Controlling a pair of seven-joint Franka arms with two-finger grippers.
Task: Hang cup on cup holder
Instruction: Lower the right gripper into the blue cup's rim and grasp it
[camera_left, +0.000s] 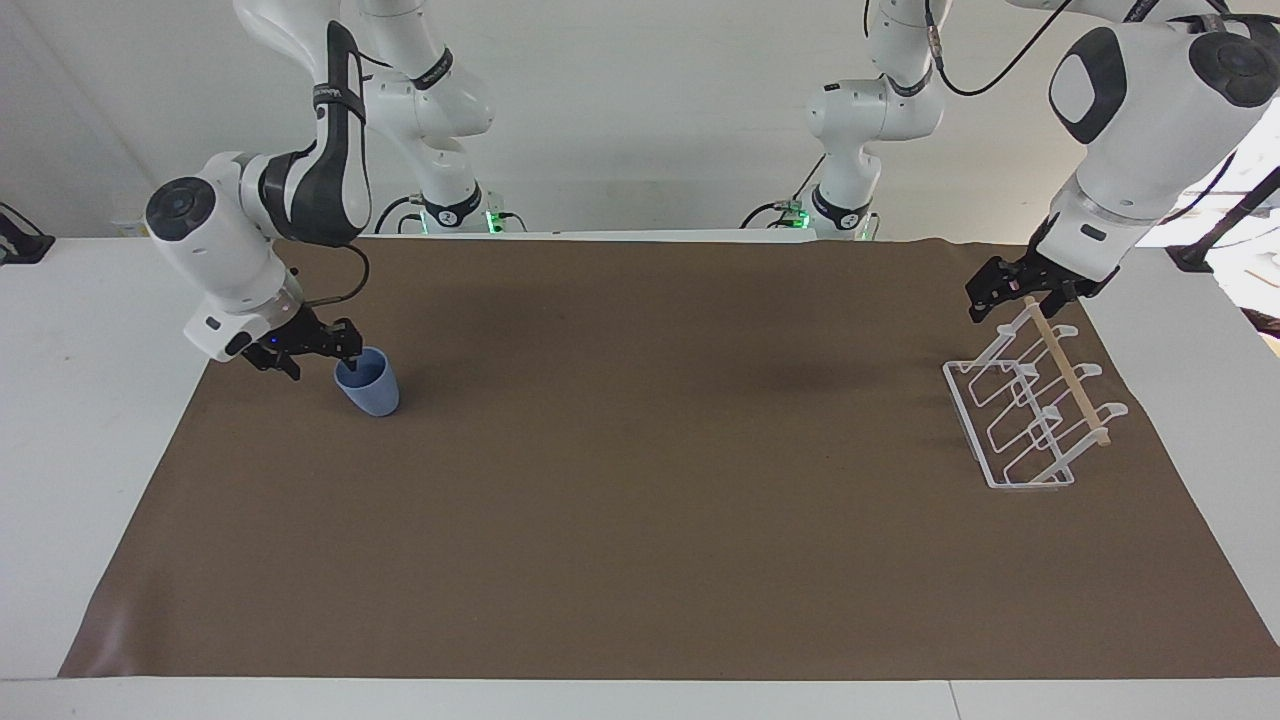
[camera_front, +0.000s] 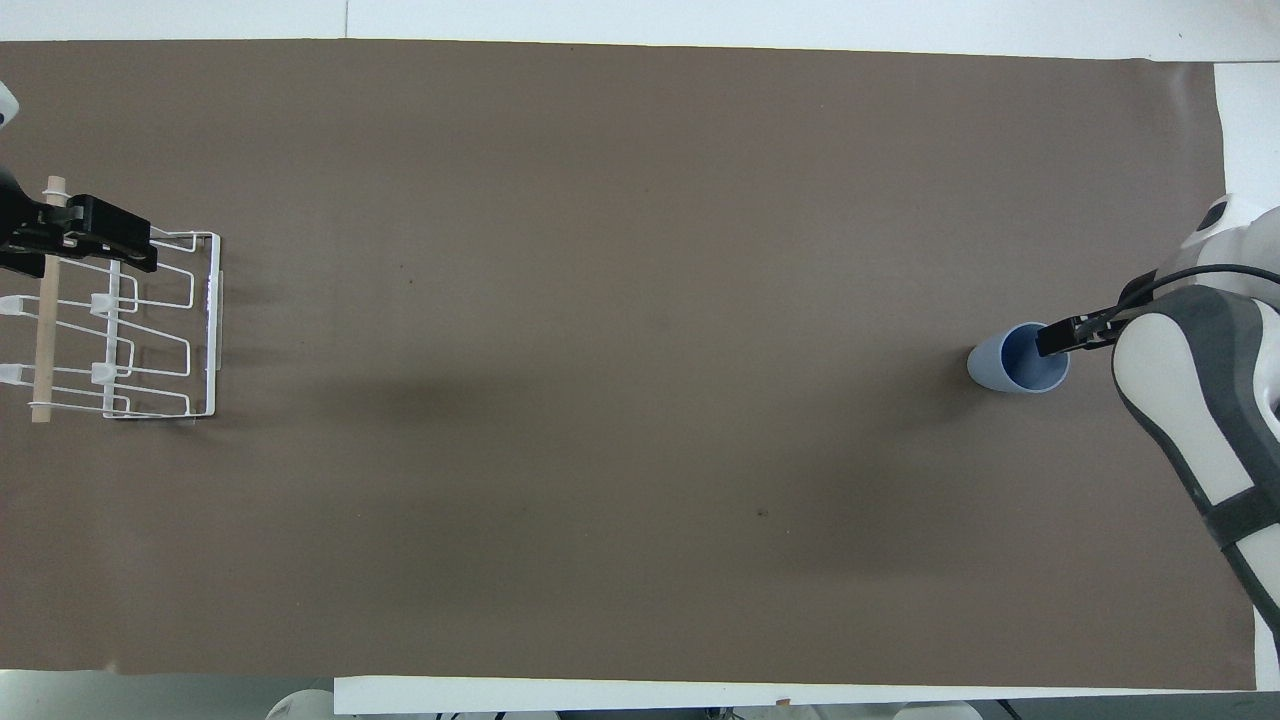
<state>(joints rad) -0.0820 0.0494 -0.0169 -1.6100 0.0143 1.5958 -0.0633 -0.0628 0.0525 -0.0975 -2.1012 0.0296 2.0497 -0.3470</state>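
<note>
The light-blue cup (camera_left: 372, 395) stands upright on the brown mat toward the right arm's end; it also shows in the overhead view (camera_front: 1008, 368). My right gripper (camera_left: 320, 360) is open at the cup's rim. One fingertip (camera_front: 1048, 342) is at the cup's mouth and the other is outside the wall. The white wire cup holder (camera_left: 963, 412) stands toward the left arm's end, and shows in the overhead view (camera_front: 212, 320). My left gripper (camera_left: 1025, 297) is open and hangs over the holder's wooden rod (camera_left: 1070, 375).
A brown mat (camera_left: 640, 520) covers most of the table. Bare white table (camera_left: 90, 420) shows at both ends. Nothing else lies on the mat between the cup and the cup holder.
</note>
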